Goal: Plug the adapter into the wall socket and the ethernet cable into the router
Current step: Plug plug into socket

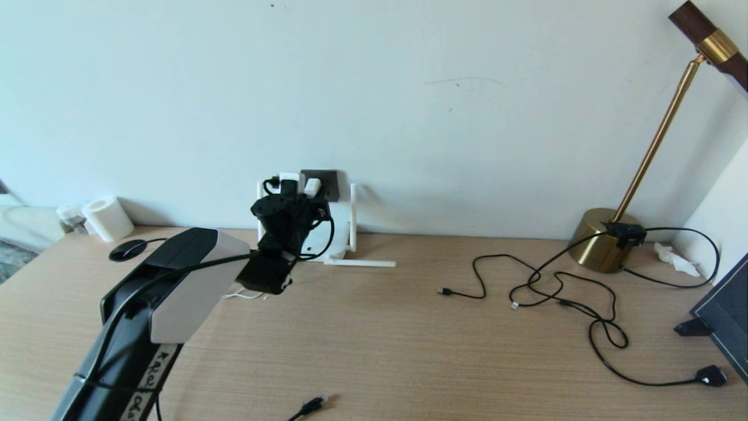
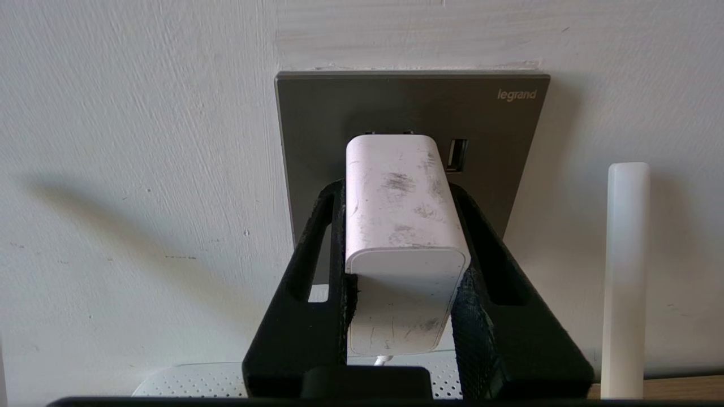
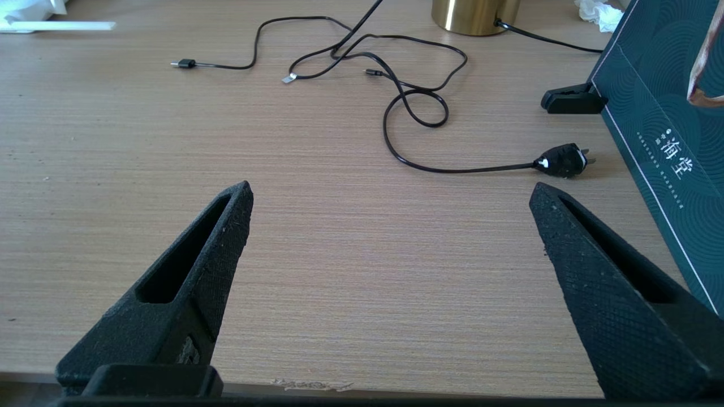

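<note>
My left gripper (image 2: 397, 189) is shut on the adapter (image 2: 399, 209), a scuffed white cube held by its two sides. The adapter's front end meets the dark grey wall socket (image 2: 407, 107); its pins are hidden. From the head view, the adapter (image 1: 312, 187) sits on the wall socket (image 1: 325, 181) above the router (image 1: 327, 237), which my left wrist mostly hides. The ethernet cable (image 1: 312, 403) lies loose at the table's front edge, plug end free. My right gripper (image 3: 390, 192) hovers open over bare table near the front edge, holding nothing.
One router antenna (image 1: 353, 216) stands upright by the socket and another (image 1: 359, 263) lies flat on the table. Thin black cables (image 1: 555, 286) sprawl right of centre toward a brass lamp (image 1: 605, 245). A black mains plug (image 1: 712, 375) and a dark box (image 1: 724, 316) sit far right.
</note>
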`<state>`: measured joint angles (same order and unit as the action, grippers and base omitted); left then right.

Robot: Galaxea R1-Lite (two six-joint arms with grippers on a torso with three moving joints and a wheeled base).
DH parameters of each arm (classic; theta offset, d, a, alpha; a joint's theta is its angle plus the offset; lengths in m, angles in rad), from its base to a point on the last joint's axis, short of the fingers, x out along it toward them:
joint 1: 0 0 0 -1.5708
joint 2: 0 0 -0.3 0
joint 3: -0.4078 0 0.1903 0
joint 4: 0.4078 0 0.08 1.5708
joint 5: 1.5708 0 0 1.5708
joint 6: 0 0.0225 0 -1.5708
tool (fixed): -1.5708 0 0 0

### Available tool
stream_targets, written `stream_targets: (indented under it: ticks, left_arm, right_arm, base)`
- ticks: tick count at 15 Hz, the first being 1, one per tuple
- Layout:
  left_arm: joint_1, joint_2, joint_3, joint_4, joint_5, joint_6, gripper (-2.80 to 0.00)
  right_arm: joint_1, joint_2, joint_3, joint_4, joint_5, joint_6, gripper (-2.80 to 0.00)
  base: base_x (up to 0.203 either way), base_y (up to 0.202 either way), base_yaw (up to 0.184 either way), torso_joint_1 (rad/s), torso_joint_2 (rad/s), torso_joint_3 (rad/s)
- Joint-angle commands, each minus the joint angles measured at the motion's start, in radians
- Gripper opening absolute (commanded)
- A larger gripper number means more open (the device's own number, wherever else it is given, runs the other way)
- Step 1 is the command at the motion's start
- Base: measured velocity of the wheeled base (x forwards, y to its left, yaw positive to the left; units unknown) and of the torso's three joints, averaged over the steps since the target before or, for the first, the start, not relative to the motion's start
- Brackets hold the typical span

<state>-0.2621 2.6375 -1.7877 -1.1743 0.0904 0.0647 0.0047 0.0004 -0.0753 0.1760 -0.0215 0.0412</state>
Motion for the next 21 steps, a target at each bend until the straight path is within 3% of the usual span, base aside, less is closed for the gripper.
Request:
stream_targets:
  ticks: [1, 21]
  left_arm:
    - [-0.003, -0.017, 0.004, -0.007, 0.015, 0.001, -2.8]
    - [-0.003, 0.027, -0.011, -0.001, 0.02, 0.0, -2.8]
  right_arm:
    - [0.001, 0.0, 0.0, 0.0, 0.0, 0.0, 0.0]
    - [0.0, 0.0, 0.0, 0.001, 0.0, 0.0, 0.0]
  base:
    - [0.0, 0.0, 0.0, 0.0, 0.0, 0.0]
    - [0.0, 0.0, 0.0, 0.0, 0.0, 0.0]
